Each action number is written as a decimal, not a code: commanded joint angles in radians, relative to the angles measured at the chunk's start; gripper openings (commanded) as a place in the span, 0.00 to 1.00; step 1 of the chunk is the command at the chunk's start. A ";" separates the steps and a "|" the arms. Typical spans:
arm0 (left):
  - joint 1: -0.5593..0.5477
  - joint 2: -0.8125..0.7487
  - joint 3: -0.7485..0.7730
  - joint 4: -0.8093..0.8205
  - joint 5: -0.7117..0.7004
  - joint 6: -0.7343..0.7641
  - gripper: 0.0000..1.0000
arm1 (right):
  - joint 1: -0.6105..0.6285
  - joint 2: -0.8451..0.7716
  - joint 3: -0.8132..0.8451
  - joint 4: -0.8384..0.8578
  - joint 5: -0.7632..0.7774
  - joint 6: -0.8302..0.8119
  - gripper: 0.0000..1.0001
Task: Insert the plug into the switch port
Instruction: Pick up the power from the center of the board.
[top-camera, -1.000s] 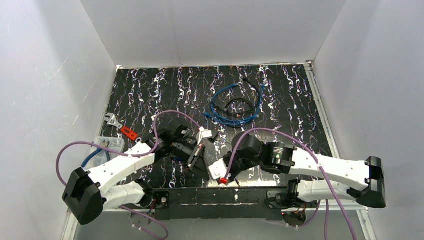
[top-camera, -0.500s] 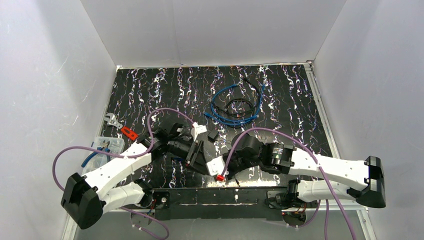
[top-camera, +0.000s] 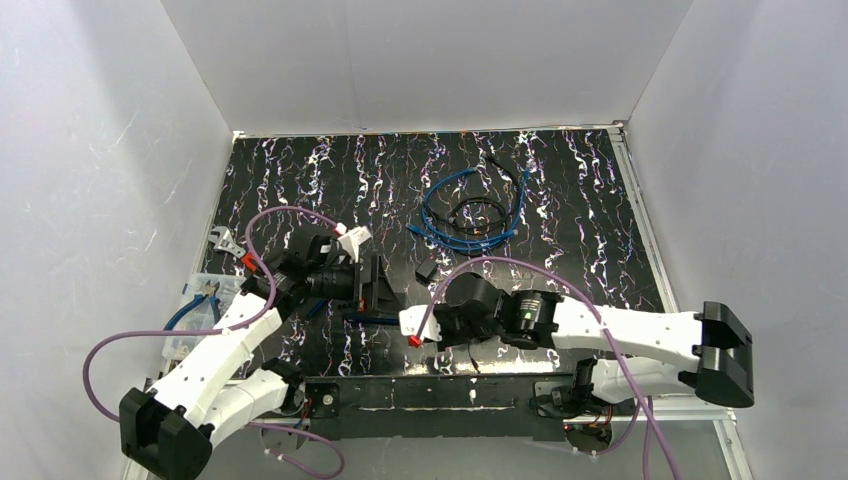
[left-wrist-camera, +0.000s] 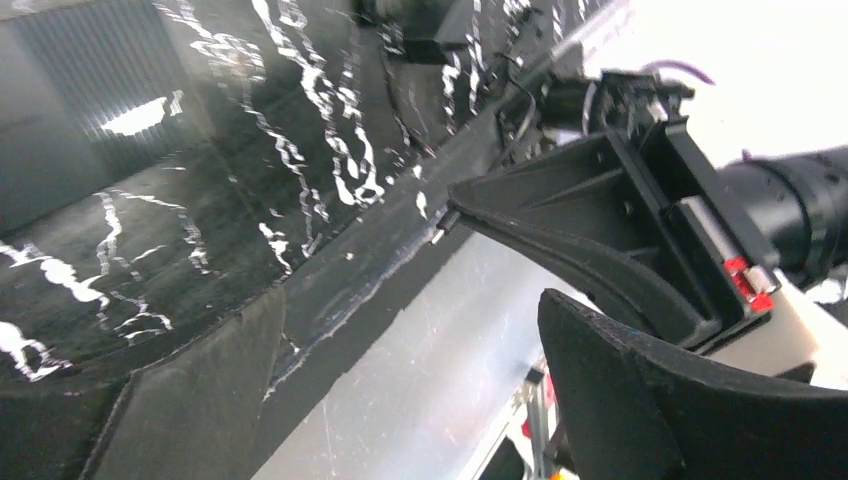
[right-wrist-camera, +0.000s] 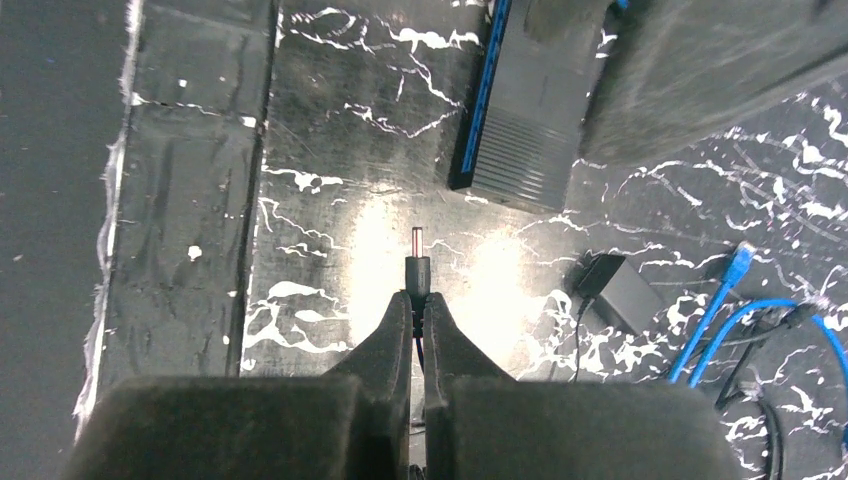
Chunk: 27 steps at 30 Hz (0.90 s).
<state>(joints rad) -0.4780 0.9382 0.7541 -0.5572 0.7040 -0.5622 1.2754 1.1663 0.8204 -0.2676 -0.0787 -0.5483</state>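
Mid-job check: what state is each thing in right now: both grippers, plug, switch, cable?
Right gripper: shut on the black barrel plug, metal tip bare, not inserted.
Left gripper: open, empty.
Black-and-blue switch box: lying flat on the mat, apart from the plug.
Blue cable: coiled loose at the back.

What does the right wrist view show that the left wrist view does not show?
Only the right wrist view: the plug's tip not yet touching the switch, with a blue cable to the side. Only the left wrist view: the left hand open, holding nothing. Both: the right hand shut on the plug, and the black marbled mat.
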 joint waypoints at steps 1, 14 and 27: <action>0.056 -0.011 0.042 -0.093 -0.153 0.038 0.98 | -0.023 0.045 -0.005 0.086 0.058 0.059 0.01; 0.202 0.100 0.001 -0.036 -0.279 0.018 0.98 | -0.116 0.117 -0.056 0.242 0.126 0.218 0.01; 0.260 0.309 0.016 0.035 -0.393 -0.005 0.98 | -0.176 0.147 -0.108 0.333 0.125 0.310 0.01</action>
<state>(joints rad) -0.2275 1.2263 0.7601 -0.5303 0.3711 -0.5636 1.1252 1.2930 0.7229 -0.0124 0.0561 -0.2815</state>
